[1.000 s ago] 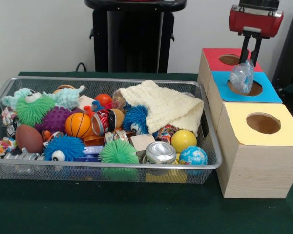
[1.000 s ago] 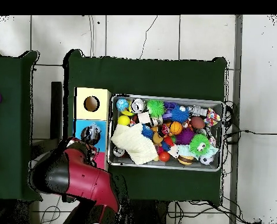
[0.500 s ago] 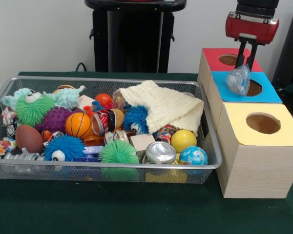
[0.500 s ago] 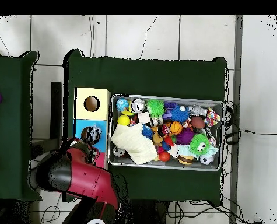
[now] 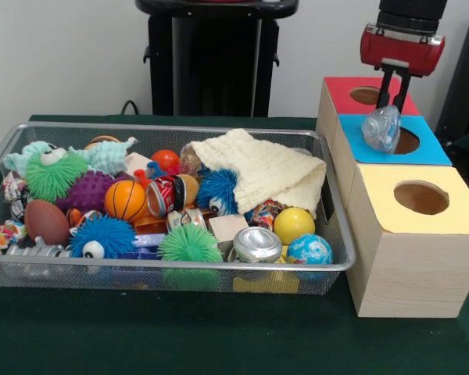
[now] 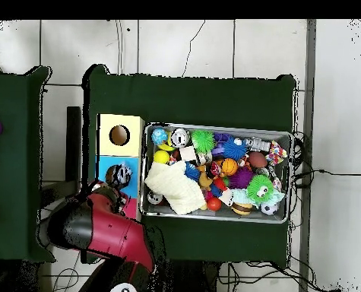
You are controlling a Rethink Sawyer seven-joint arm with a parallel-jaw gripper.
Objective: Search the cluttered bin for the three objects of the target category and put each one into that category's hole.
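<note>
Clear crumpled plastic, probably a squashed bottle (image 5: 381, 128), hangs from the gripper (image 5: 392, 100) above the hole in the blue-topped box (image 5: 430, 148). The two dark fingers run down from the red housing and their tips disappear behind the plastic, so the jaws are narrow and clamped on it; the exact contact is hidden. The bottle overlaps the hole's rim at 9 o'clock in the front view; whether it touches the box cannot be told.

Three boxes stand in a row beside the bin: red-topped box (image 5: 345, 87) farthest, then blue, then the yellow-topped box (image 5: 422, 226) nearest the camera. The red one's hole is partly masked by the fingers.

The wire mesh bin (image 5: 172, 273) sits on the green table (image 5: 219, 336). A cream knitted cloth (image 5: 266, 172) covers its corner at 2 o'clock and hides whatever lies under it. Visible in front: a silver can (image 5: 257, 244), a yellow ball (image 5: 294, 225), a globe ball (image 5: 309, 250), a small basketball (image 5: 125, 200), a brown football (image 5: 45, 222) and a red can (image 5: 166, 195), half buried. Items at the bin's 9 o'clock edge are cut off.

In the overhead view the red arm (image 6: 99, 232) covers the red box almost entirely; the jaws cannot be made out there.
</note>
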